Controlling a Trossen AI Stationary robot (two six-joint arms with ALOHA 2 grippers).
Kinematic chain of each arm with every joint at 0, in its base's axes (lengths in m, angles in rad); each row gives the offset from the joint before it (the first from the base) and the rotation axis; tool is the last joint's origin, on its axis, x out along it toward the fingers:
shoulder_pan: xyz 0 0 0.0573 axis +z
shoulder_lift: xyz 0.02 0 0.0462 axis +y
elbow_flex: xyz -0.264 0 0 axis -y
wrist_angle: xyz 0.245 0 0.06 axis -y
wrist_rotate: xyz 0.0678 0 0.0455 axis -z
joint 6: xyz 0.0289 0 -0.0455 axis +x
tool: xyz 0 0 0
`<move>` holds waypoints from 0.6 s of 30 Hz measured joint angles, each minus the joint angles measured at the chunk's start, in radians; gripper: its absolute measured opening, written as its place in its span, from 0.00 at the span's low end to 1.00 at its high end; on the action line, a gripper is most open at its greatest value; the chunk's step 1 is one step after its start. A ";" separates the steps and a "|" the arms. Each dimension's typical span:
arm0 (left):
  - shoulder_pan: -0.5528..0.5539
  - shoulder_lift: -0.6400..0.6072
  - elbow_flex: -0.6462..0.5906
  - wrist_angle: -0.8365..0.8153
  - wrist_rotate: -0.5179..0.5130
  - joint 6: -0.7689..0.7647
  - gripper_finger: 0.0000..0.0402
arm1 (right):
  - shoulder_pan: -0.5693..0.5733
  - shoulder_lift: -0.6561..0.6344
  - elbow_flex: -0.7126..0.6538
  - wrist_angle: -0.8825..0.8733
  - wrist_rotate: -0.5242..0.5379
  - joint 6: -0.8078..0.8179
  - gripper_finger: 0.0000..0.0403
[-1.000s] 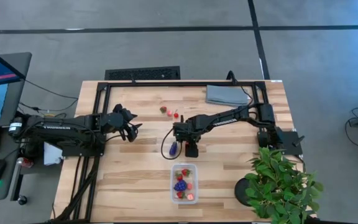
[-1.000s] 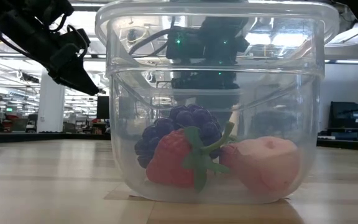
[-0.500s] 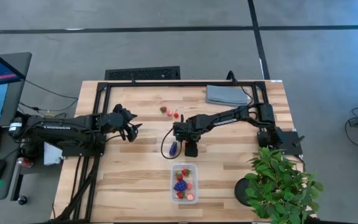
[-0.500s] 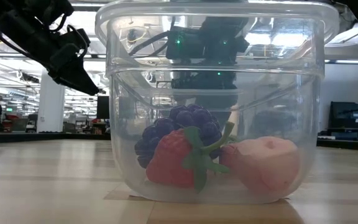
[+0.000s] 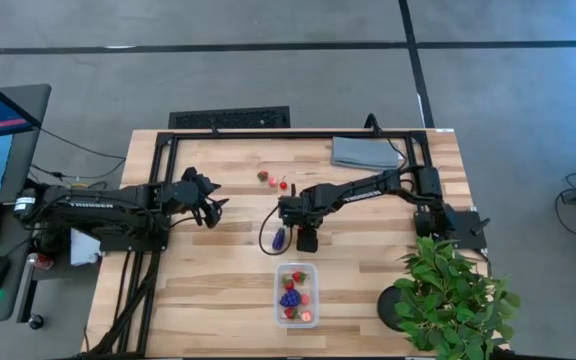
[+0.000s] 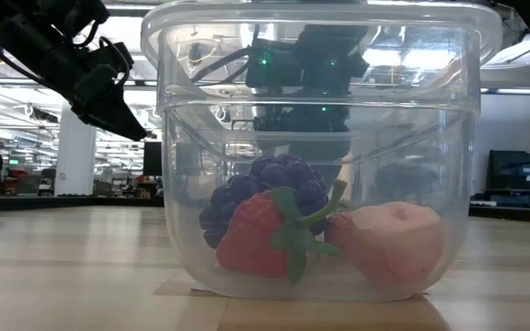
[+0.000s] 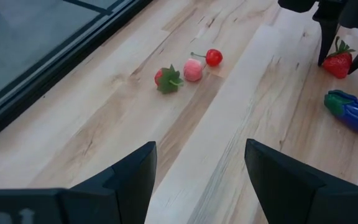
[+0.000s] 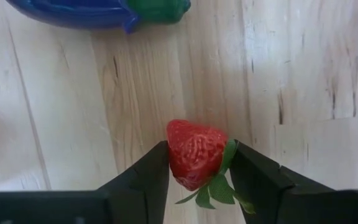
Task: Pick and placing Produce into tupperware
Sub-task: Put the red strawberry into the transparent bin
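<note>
A red strawberry (image 8: pixel 195 153) lies on the wooden table near its middle, and my right gripper (image 5: pixel 308 241) is shut on it from above. Beside it lies a dark purple eggplant-shaped piece (image 5: pixel 279 238). The clear tupperware (image 5: pixel 296 295) stands closer to the near edge, holding strawberries, a purple berry (image 6: pixel 274 184) and pink pieces (image 6: pixel 394 241). Three small fruit pieces (image 7: pixel 191 70) lie further back. At the table's left, my left gripper (image 7: pixel 197 180) hangs open above the wood, holding nothing. My right gripper pinches the strawberry's two sides (image 8: pixel 174 155) between its two fingers (image 8: pixel 146 174), with the green leaf end toward one finger. The fingers come from above, pointing almost straight down. The strawberry lies on its side between them, low on the table top (image 7: pixel 339 63).
A folded grey cloth (image 5: pixel 363 152) lies at the far right corner. A green potted plant (image 5: pixel 453 295) stands at the near right corner. A black frame (image 5: pixel 268 133) runs along the table's far edge. Bare wood lies between the two arms.
</note>
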 joint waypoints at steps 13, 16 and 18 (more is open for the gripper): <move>0.000 0.000 0.000 0.011 0.000 -0.007 0.59 | -0.003 -0.001 0.000 -0.003 -0.004 0.003 0.43; 0.000 0.000 0.000 0.016 0.000 -0.007 0.59 | -0.004 -0.001 0.000 -0.004 -0.004 0.003 0.44; 0.000 0.000 0.000 0.016 0.000 -0.008 0.59 | -0.004 -0.001 0.000 -0.005 -0.004 0.003 0.45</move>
